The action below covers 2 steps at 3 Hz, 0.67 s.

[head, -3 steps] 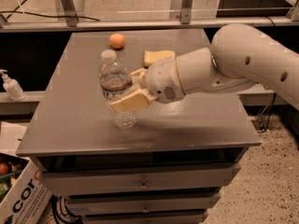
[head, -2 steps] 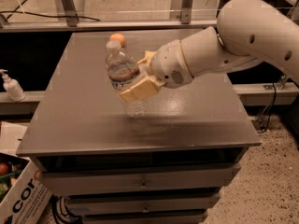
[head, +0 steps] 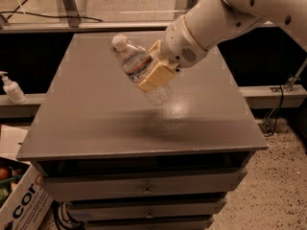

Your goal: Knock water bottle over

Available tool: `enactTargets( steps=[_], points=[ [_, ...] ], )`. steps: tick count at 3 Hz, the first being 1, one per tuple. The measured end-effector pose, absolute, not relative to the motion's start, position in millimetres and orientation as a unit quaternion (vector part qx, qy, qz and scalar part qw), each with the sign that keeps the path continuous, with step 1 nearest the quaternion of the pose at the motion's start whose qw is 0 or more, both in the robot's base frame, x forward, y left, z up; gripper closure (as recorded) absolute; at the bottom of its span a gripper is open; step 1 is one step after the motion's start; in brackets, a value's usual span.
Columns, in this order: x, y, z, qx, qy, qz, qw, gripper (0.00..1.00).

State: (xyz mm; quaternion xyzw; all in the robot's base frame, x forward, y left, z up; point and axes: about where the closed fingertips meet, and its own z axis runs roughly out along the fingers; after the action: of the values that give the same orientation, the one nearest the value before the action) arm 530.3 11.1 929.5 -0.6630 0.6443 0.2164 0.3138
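Observation:
The water bottle [head: 136, 66] is clear ribbed plastic with a white cap and a red-white-blue label band. It is held in the air above the grey table [head: 96, 123], tilted with its cap up and to the left. My gripper [head: 152, 68] is shut on the water bottle around its middle, one tan finger [head: 154, 78] in front of it and one behind. The white arm [head: 230, 13] reaches in from the upper right. The bottle's shadow lies on the table below it.
A small white pump dispenser bottle [head: 11, 88] stands on a low ledge at the left. A cardboard box [head: 19, 200] sits on the floor at the lower left. The table has drawers [head: 144, 188] below its front edge.
The gripper has lifted the water bottle off the table and carried it up and toward the back, tilting it more to the left. The orange ball and the sponge are now hidden.

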Motion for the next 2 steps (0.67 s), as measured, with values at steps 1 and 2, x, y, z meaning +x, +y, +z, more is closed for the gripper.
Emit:
enactTargets(
  steps=[1, 2],
  points=[
    [533.2, 3.3, 923.9, -0.694, 0.655, 0.152, 0.257, 1.00],
    [533.2, -3.1, 914.6, -0.716, 0.660, 0.096, 0.205, 1.00]
  ],
)
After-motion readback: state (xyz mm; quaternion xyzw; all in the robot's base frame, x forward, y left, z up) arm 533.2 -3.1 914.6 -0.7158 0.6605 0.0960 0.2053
